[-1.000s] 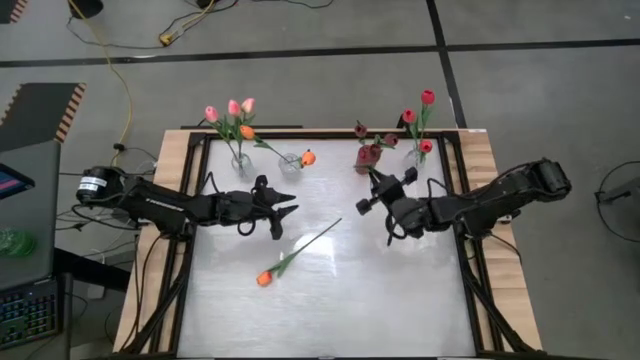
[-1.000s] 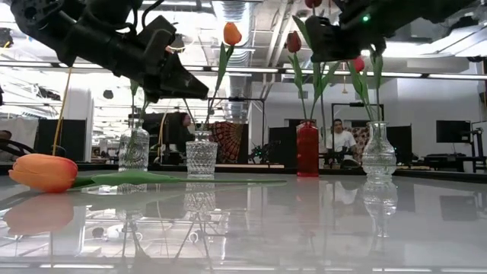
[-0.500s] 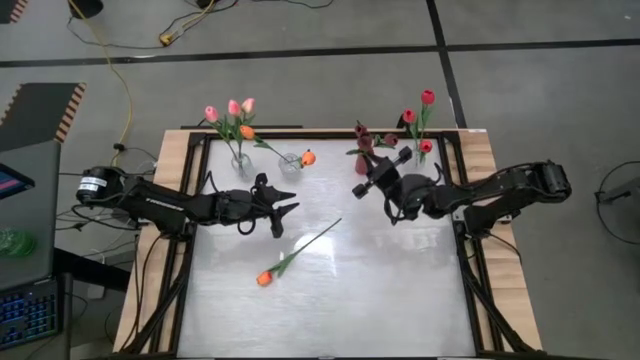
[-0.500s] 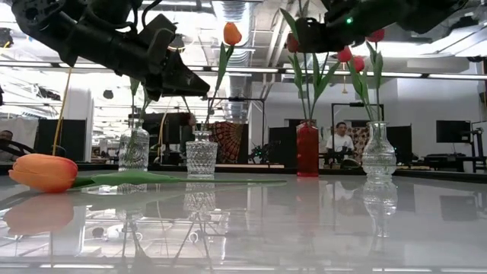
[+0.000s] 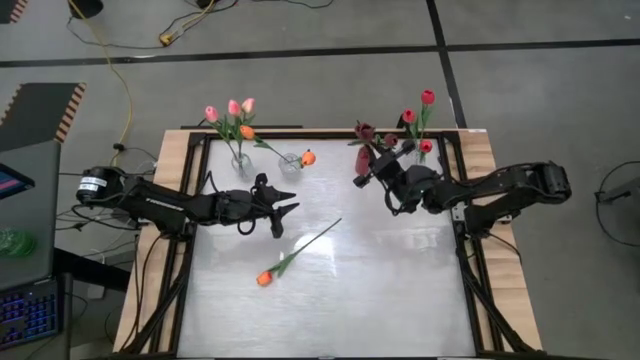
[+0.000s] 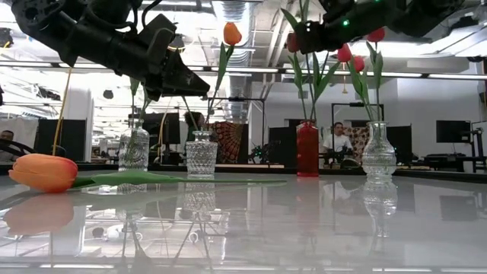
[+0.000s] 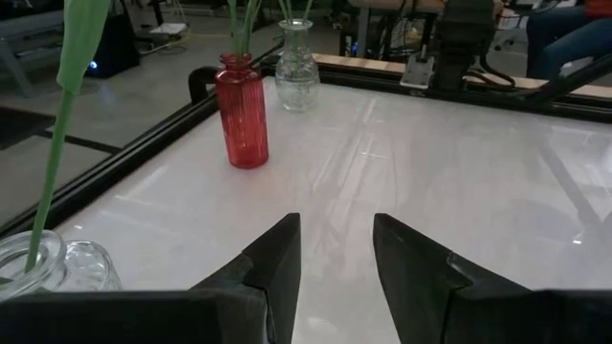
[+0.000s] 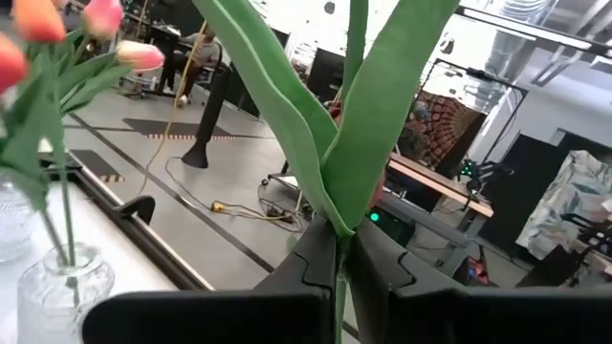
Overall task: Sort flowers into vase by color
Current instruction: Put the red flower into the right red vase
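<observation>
— Vases first: how many, and of what?

— Four along the table's [image 5: 330, 300] far edge. Three are clear glass: a slim one [image 5: 240, 160] with a bunch of pink tulips [image 5: 232, 108] plus one orange head, a faceted round one [image 5: 291, 163] with one orange tulip [image 5: 308, 157], and a bulbous one [image 6: 378, 156] with red tulips [image 5: 418, 115]. The fourth is a ribbed red glass bottle [image 7: 241, 111].

— And the table itself?

— Glossy white top, mirror-like in the low view, with a dark frame on pale wood.

— Any flowers outside the vases?

— One orange tulip [image 5: 264, 279] lies flat on the table, its long thin green stem running up and right. Another is in the right pincer [image 5: 372, 160].

— Held how?

— The right pincer is pinching a green stem with broad smooth leaves [image 8: 349, 134], above the red bottle. Its head is probably dark maroon, though the arm partly hides it.

— The left pincer?

— The left pincer [image 7: 335, 263] hangs over the table near the faceted vase, its dark tapered fingers spread with nothing between them.
</observation>
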Robot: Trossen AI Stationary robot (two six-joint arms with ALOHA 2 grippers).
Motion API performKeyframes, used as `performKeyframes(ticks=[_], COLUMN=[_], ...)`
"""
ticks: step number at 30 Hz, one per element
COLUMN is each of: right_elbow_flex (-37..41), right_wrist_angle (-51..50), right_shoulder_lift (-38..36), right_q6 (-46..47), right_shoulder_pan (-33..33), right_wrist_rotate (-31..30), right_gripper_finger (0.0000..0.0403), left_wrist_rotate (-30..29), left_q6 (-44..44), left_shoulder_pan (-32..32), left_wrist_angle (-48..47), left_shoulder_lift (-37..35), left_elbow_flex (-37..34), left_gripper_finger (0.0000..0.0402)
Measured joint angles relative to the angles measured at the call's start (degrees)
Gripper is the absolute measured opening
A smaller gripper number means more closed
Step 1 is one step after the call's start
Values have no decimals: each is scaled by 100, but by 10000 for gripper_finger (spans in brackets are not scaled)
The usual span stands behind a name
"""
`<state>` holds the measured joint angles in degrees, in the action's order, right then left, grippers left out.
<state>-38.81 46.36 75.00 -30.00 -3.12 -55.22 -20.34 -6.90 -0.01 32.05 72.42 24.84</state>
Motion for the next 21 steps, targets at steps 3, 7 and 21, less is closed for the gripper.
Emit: performKeyframes(ticks=[3,7,21], right_elbow_flex=[0,0,-51], right_wrist_angle=[-9,-1,93], right_shoulder_lift=[0,0,0], right_q6=[172,345,183], right_shoulder_pan=[-200,-378,-267], right_wrist_rotate=[277,492,471], right_gripper_finger=[40,40,40], left_wrist_rotate=[0,-1,-3], left_q6=[0,-5,-39], left_shoulder_pan=[1,1,1], left_wrist_angle=[0,0,0], left_shoulder_lift=[0,0,0], left_elbow_flex=[0,0,0], left_gripper_finger=[121,121,121])
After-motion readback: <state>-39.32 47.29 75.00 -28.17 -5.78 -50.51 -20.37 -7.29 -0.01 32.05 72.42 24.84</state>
